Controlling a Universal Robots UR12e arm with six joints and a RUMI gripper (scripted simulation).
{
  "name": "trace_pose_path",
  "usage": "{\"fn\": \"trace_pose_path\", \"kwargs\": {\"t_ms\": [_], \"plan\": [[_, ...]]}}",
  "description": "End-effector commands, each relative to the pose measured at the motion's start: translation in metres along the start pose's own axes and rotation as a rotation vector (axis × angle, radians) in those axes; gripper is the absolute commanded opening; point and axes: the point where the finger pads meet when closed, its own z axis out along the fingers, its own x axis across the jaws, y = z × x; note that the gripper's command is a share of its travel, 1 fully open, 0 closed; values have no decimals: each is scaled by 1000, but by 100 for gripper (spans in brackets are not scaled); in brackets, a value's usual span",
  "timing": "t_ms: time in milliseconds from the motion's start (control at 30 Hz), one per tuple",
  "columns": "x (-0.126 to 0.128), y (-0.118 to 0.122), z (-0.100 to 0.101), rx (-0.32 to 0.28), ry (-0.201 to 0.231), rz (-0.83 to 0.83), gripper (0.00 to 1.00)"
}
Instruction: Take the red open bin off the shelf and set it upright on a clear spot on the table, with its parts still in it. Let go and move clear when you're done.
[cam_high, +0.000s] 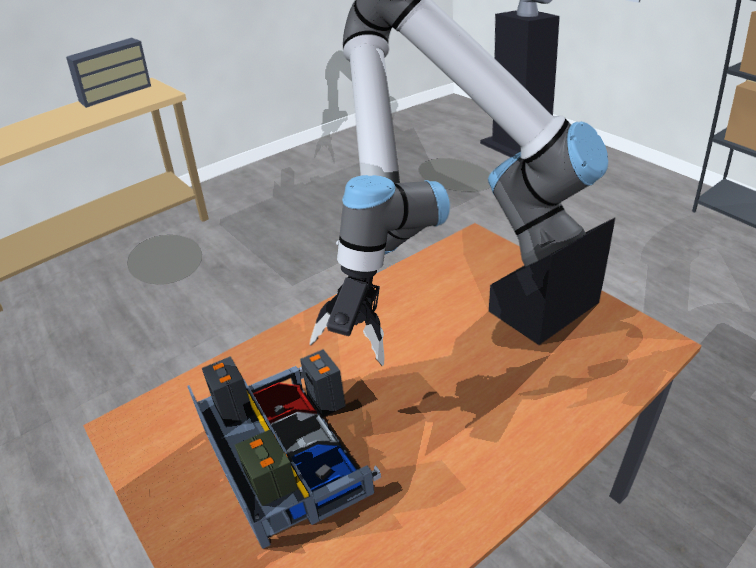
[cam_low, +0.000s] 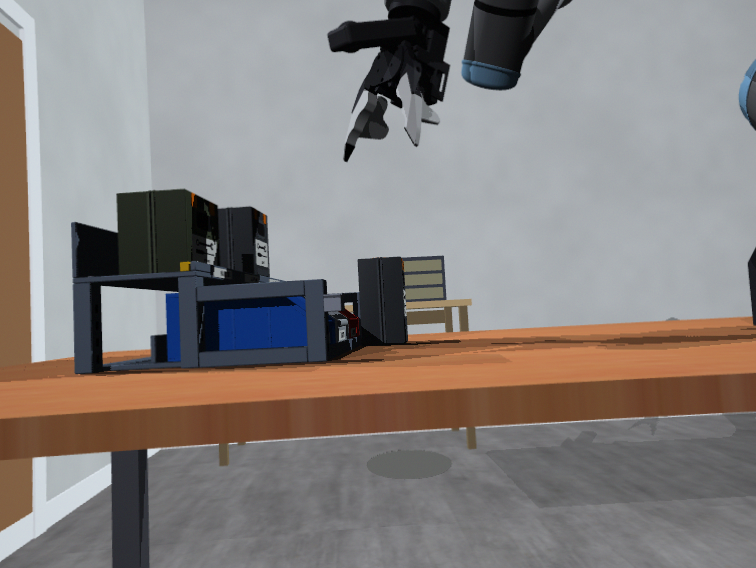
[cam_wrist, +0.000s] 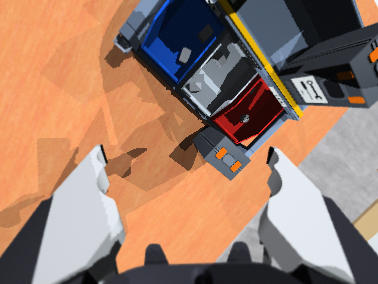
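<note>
The red open bin (cam_high: 282, 398) sits in the low tier of the grey shelf (cam_high: 278, 455) at its far end, beside a grey bin (cam_high: 303, 430) and a blue bin (cam_high: 323, 469). A small part lies inside it, seen in the wrist view (cam_wrist: 249, 112). In the side view only a sliver of the red bin (cam_low: 350, 321) shows. My gripper (cam_high: 347, 342) is open and empty, hanging well above the table, up and to the right of the red bin. Its fingers frame the bin's end of the shelf from above.
A dark case (cam_high: 322, 379) stands on the table right beside the red bin. An olive case (cam_high: 264, 467) and another dark case (cam_high: 224, 381) stand on the shelf's upper tier. The robot's black base (cam_high: 553, 284) stands at the table's far right.
</note>
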Motion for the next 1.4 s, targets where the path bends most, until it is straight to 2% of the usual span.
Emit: {"fn": "trace_pose_path", "kwargs": {"t_ms": [0,133,533,700,1100,1267,1367], "plan": [[6,6,5,-8,-12,-49,100],[28,30,27,-44,-63,-248,100],[28,30,27,-44,-63,-248,100],[55,60,54,-89,-124,-484,100],[55,60,54,-89,-124,-484,100],[85,93,83,-132,-185,-721,100],[85,93,83,-132,-185,-721,100]]}}
